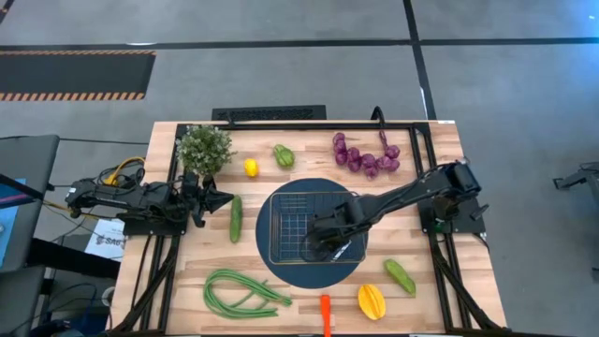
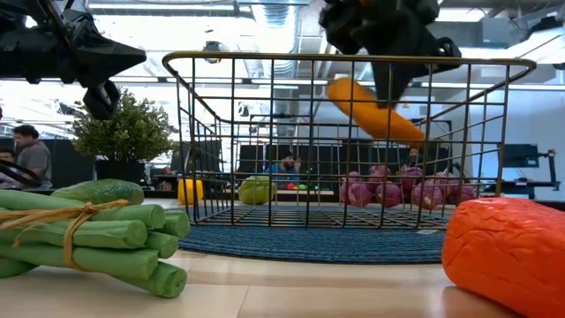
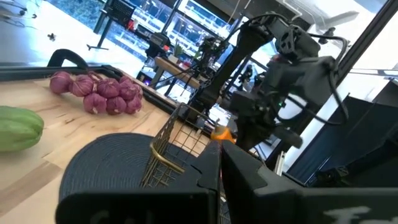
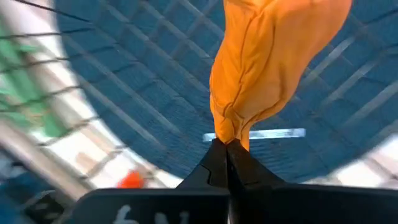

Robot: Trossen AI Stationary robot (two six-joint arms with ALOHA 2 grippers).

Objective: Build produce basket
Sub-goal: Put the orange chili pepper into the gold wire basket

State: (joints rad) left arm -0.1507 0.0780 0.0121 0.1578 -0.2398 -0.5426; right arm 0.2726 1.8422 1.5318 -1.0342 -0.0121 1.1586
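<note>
Right gripper (image 4: 227,144) is clamping an orange carrot (image 4: 267,56) by its tip, holding it above the floor of the wire basket (image 1: 281,208), inside the rim. In the low view the carrot (image 2: 375,112) is hanging tilted behind the mesh, not touching the bottom. Basket is sitting on the blue mat (image 1: 356,267). Left gripper (image 1: 213,198) is waiting at the table's left side by the cucumber (image 1: 235,217); its fingers are shut. Red onions, beans (image 1: 241,292), peppers (image 1: 284,155) are lying outside the basket on the table (image 1: 449,281).
</note>
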